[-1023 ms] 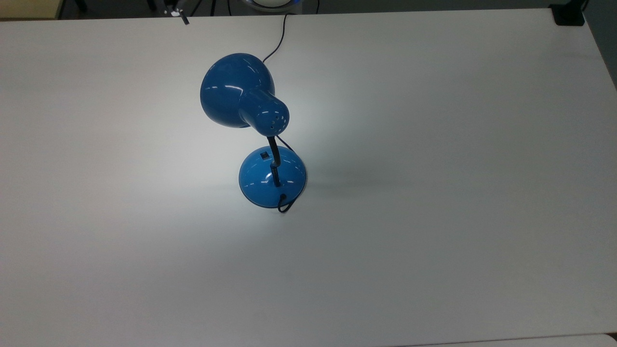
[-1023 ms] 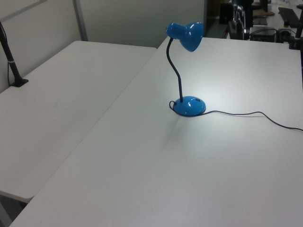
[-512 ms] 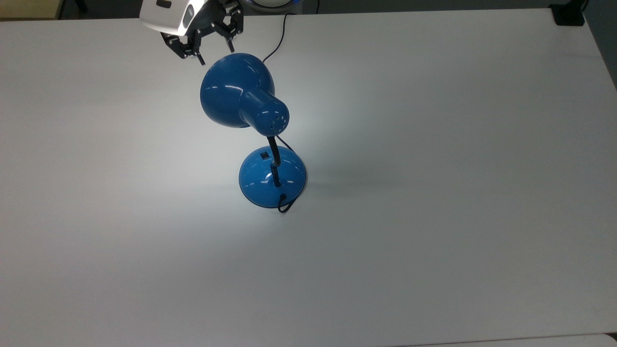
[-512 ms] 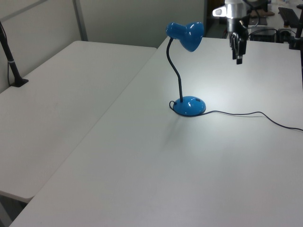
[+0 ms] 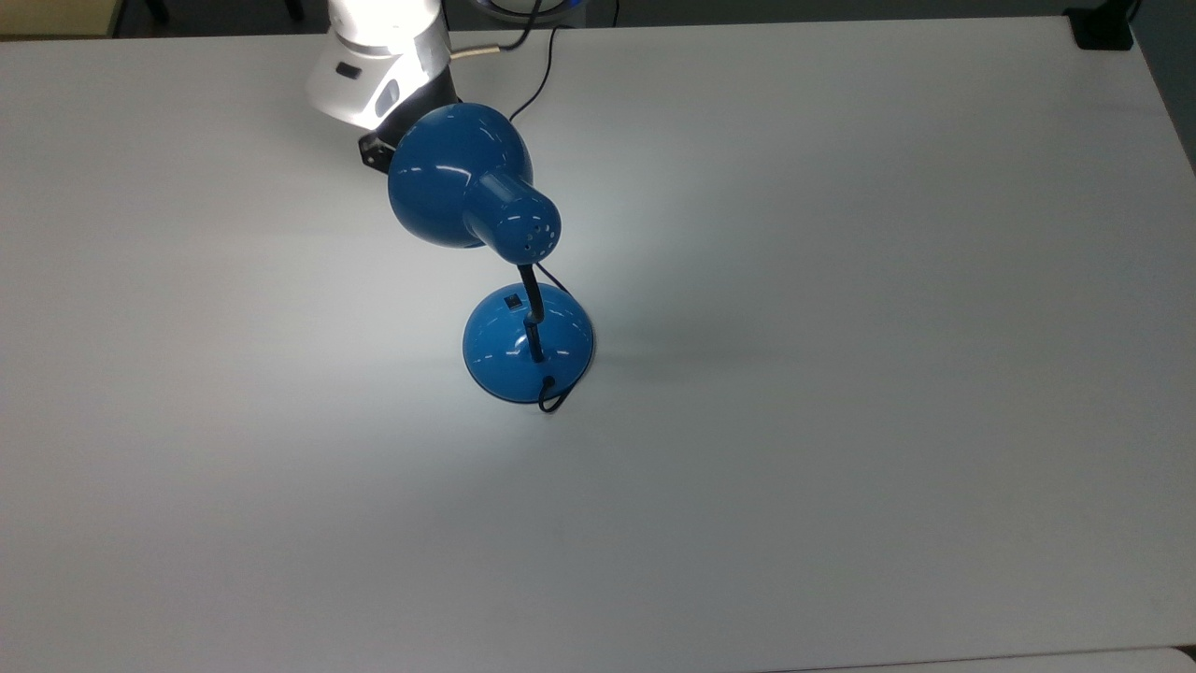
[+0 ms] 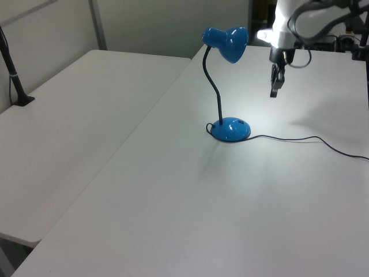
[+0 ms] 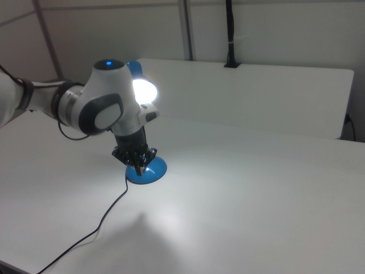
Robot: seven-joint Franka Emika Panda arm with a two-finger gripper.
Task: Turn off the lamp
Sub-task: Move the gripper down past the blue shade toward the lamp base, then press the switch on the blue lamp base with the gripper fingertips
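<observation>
The glossy blue enamelled lamp (image 5: pixel 486 220) throws sharp white glints off its bell shade and domed base, smooth like painted metal. Its black gooseneck and thin black cord (image 6: pixel 300 139) look dull — rubbery. The white tabletop (image 5: pixel 841 374) is matt and smooth. The robot arm's white casing (image 7: pixel 105 97) shines like polished plastic — its black gripper (image 6: pixel 275 86) looks matt.

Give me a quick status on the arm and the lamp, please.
Pincer in the air beside the lamp, touching nothing. Lamp lit, switch on its base untouched. Nothing between them.
</observation>
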